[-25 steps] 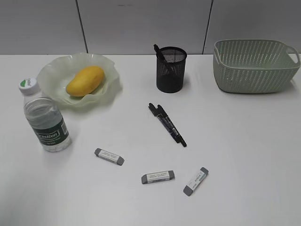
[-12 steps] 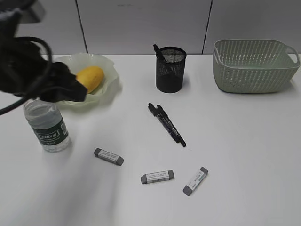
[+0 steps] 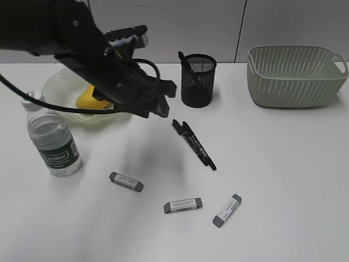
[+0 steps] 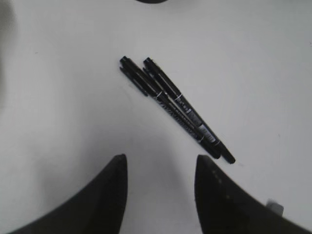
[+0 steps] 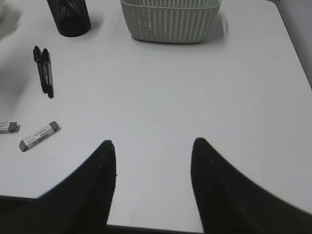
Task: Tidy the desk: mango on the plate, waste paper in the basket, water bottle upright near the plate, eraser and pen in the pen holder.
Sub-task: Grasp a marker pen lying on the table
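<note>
My left gripper (image 3: 163, 101) hangs open and empty above the desk (image 3: 272, 164), just left of two black pens (image 3: 194, 143) lying side by side; the left wrist view shows these pens (image 4: 175, 105) ahead of its jaws (image 4: 160, 163). The arm covers part of the mango (image 3: 86, 101) on the plate (image 3: 53, 87). The water bottle (image 3: 53, 140) stands upright beside the plate. The pen holder (image 3: 198, 81) holds one pen. Three erasers (image 3: 126, 182) (image 3: 183, 205) (image 3: 227, 210) lie on the desk. My right gripper (image 5: 153, 146) is open and empty over bare desk. No waste paper shows.
The basket (image 3: 294, 76) stands at the back right, also seen as the basket (image 5: 170, 19) in the right wrist view, beside the pen holder (image 5: 70, 17). The desk's near edge runs just under the right fingers.
The left arm has swept in from the left, over the bottle and plate, to beside the pens. Nothing on the desk has moved.
</note>
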Motion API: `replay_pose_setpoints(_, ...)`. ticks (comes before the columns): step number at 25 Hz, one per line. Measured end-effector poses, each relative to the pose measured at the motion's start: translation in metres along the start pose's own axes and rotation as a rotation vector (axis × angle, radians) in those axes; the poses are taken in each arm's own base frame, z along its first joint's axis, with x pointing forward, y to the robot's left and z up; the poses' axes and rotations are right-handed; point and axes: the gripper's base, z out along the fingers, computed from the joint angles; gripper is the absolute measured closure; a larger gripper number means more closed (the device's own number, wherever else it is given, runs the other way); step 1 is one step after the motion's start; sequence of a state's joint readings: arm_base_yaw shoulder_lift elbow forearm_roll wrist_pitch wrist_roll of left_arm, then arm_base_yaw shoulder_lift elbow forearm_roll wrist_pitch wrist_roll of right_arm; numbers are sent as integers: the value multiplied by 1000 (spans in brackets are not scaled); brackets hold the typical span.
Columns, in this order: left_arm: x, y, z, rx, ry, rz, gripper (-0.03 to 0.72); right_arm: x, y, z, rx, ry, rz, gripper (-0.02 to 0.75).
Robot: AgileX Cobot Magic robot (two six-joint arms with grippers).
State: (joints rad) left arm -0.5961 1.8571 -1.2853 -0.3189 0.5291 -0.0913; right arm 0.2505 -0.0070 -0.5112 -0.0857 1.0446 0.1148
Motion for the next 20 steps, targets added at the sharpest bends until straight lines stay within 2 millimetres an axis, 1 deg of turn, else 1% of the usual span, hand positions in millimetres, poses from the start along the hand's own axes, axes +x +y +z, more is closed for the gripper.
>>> replay_pose_setpoints(2,-5,-8,20,4,30,-13,347,0,0,0,5,0,3,335)
replay_pose_setpoints(4,-11,-22,37,6,44,-19,347,0,0,0,5,0,3,335)
replay_pose_setpoints(6,-12,-31,58,-28,80,-31,347,0,0,0,5,0,3,335)
replay_pose_setpoints(7,-14,-36,65,-51,91,-29,347,0,0,0,5,0,3,335)
replay_pose_setpoints(11,-18,-45,96,-134,161,-75,347,0,0,0,5,0,3,335)
replay_pose_setpoints(13,-22,-49,106,-136,156,-125,347,0,0,0,5,0,3,335)
replay_pose_setpoints(15,-28,-56,109,-117,128,-162,347,0,0,0,5,0,3,335)
replay_pose_setpoints(18,-35,-61,107,-93,88,-222,347,0,0,0,5,0,3,335)
replay_pose_setpoints(20,-36,-61,109,-92,82,-260,347,0,0,0,5,0,3,335)
